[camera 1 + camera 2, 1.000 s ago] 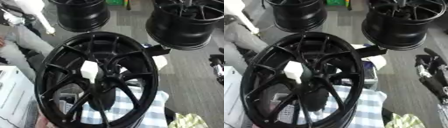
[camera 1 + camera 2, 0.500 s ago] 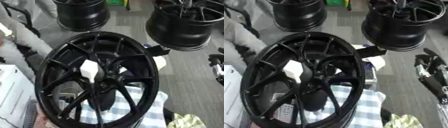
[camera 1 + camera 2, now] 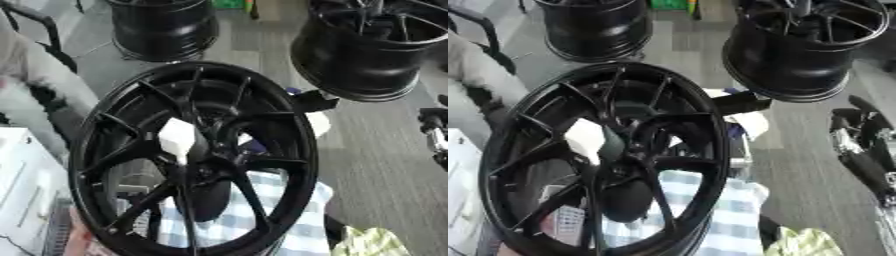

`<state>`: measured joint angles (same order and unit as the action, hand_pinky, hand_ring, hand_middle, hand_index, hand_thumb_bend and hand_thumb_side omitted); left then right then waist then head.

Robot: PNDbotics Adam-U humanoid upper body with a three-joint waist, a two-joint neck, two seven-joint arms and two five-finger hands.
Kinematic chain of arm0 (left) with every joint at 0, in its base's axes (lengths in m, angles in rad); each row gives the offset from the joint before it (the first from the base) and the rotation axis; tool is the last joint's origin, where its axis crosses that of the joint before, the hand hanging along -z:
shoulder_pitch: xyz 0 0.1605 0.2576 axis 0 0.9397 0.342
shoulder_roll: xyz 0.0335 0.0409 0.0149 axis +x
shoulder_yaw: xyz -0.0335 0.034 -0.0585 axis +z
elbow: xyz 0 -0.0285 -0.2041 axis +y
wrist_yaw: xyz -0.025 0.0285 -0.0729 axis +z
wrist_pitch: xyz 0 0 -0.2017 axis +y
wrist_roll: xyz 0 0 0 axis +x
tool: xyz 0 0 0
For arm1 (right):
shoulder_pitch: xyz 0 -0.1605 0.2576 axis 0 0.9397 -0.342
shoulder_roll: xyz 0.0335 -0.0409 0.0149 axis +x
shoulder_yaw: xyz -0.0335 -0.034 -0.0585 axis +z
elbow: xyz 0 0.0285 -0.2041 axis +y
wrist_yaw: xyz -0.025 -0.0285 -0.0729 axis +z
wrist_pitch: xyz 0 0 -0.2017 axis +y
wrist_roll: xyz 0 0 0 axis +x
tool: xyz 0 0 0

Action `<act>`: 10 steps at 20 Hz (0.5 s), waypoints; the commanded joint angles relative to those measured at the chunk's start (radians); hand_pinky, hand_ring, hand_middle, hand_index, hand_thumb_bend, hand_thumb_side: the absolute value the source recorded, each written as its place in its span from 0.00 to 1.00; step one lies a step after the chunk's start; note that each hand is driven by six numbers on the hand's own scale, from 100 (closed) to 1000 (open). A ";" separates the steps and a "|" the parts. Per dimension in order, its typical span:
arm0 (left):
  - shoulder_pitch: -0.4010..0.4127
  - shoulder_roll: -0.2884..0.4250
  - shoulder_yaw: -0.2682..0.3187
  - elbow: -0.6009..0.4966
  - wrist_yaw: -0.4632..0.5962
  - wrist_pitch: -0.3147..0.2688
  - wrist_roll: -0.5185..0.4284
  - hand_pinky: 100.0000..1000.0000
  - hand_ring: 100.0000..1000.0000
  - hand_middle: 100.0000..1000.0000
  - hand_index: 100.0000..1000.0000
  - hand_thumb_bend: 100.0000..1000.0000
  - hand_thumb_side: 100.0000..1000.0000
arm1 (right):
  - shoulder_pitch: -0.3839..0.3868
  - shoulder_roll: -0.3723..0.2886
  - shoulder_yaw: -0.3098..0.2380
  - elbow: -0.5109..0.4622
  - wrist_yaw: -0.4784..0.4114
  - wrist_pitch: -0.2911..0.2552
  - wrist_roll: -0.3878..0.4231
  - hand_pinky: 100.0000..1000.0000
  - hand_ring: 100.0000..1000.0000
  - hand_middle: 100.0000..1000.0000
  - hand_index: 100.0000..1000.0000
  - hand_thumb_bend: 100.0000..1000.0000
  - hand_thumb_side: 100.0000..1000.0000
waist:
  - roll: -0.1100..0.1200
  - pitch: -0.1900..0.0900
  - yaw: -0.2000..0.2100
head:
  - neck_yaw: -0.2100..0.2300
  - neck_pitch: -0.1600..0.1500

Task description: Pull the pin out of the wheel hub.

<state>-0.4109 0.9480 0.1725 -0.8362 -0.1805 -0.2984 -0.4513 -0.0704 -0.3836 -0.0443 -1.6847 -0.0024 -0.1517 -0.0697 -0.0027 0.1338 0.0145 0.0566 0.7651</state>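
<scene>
White pin [image 3: 178, 139] looks light and stiff in the heavy wheel [image 3: 262, 162]; take its head. Right hand [image 3: 852, 145] sits well apart, released and open.

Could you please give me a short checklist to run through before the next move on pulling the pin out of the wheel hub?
1. Wheel in view and facing the camera: ok, the black wheel stands close in front, spokes visible.
2. Hub centre visible: ok, the hub shows where the spokes meet.
3. Pin located: cannot tell; a white piece sits just above the hub, but whether it is the pin is unclear.
4. Left hand ready: cannot tell, it shows in no view.
5. Right hand ready: ok, it shows at the right edge, open and empty.
6. Other wheels apart: ok, two black wheels stand behind.
</scene>
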 commanded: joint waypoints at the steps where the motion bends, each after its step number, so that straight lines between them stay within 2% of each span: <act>1: 0.020 0.033 0.047 0.005 -0.005 0.003 0.069 0.84 0.92 0.93 0.91 0.76 0.64 | -0.008 -0.019 -0.014 -0.006 0.000 -0.001 -0.005 0.78 0.79 0.72 0.93 0.00 0.41 | 0.002 -0.008 0.003 | -0.003 0.005; 5: 0.064 0.008 0.089 -0.061 0.092 -0.024 0.127 0.81 0.88 0.89 0.87 0.66 0.64 | -0.009 -0.018 -0.015 -0.006 0.000 -0.002 -0.005 0.78 0.79 0.72 0.93 0.00 0.41 | 0.001 -0.008 0.009 | -0.006 0.005; 8: 0.097 -0.035 0.123 -0.187 0.180 -0.027 0.175 0.80 0.86 0.87 0.85 0.58 0.64 | -0.008 -0.016 -0.017 -0.005 0.000 -0.002 -0.006 0.78 0.79 0.72 0.93 0.00 0.41 | 0.000 -0.007 0.013 | -0.008 0.005; 10: 0.117 -0.074 0.140 -0.288 0.219 -0.008 0.212 0.79 0.85 0.86 0.83 0.49 0.62 | -0.008 -0.014 -0.018 -0.005 -0.001 -0.002 -0.007 0.78 0.79 0.72 0.93 0.00 0.41 | -0.001 -0.007 0.015 | -0.008 0.005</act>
<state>-0.2887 0.8588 0.2880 -1.0586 0.0086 -0.3098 -0.2622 -0.0702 -0.3828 -0.0499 -1.6796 -0.0024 -0.1506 -0.0725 -0.0078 0.1356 0.0283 0.0506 0.7651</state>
